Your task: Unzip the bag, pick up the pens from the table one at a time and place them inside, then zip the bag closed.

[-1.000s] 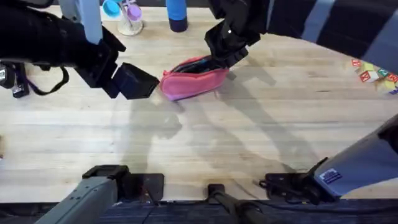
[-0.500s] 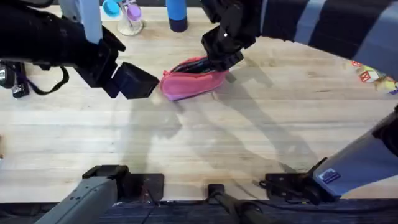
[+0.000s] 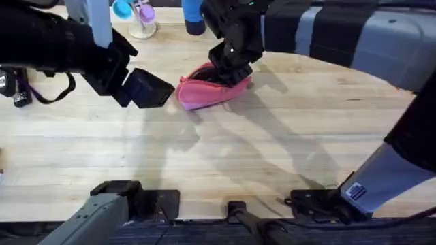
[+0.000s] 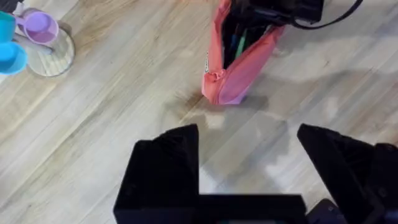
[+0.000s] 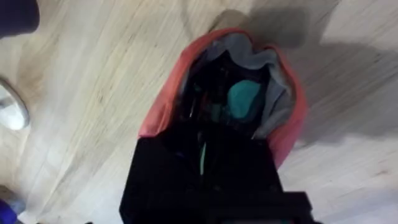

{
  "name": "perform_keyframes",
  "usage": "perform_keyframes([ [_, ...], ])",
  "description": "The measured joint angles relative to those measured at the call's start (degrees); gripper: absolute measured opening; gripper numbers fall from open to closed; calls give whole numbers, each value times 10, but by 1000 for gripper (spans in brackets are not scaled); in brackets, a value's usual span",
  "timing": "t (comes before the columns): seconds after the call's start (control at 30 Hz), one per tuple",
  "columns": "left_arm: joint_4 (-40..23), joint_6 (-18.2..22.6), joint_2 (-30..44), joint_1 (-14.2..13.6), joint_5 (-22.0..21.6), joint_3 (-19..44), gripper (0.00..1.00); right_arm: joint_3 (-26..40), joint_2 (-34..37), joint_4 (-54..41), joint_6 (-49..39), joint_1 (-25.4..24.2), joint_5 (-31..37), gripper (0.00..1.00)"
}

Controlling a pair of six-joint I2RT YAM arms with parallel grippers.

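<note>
The pink-red bag (image 3: pixel 203 92) lies on the wooden table (image 3: pixel 225 150) with its zipper open, its mouth gaping in the left wrist view (image 4: pixel 239 62) and the right wrist view (image 5: pixel 174 93). My right gripper (image 3: pixel 229 68) reaches across from the right and sits over the bag's mouth. It is shut (image 5: pixel 203 148), a thin green strip showing past the black fingers. Green also shows down inside the bag (image 4: pixel 238 45). My left gripper (image 3: pixel 148 89) hovers open just off the bag's left end, nothing between its fingers (image 4: pixel 165 168).
A cup stand on a round base (image 4: pixel 53 59), with a purple cup and a teal-blue cup, and a dark blue bottle (image 3: pixel 193 17) stand at the table's far edge. Black cable gear (image 3: pixel 20 92) lies far left. Bare wood stretches in front of the bag.
My right gripper has slid left and lower, from the bag's right end to over its open mouth. The left gripper and the bag have stayed put.
</note>
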Motion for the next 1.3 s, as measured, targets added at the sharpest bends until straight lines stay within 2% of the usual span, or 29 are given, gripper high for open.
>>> perform_keyframes([
  [0.37,0,0,0,0,0,0,993,0,0,1,1,0,-13,45],
  [0.43,0,0,0,0,0,0,993,0,0,4,5,0,-17,291],
  [0.57,0,0,0,0,0,0,993,0,0,6,6,1,-24,863],
  [0.6,0,0,0,0,0,0,993,0,0,5,6,1,-24,963],
  [0.67,0,0,0,0,0,0,993,0,0,6,6,2,-25,994],
  [1.07,0,0,0,0,0,0,993,0,0,7,-36,2,-35,996],
  [1.3,-2,0,0,0,0,0,993,3,-24,2,-116,2,-37,996],
])
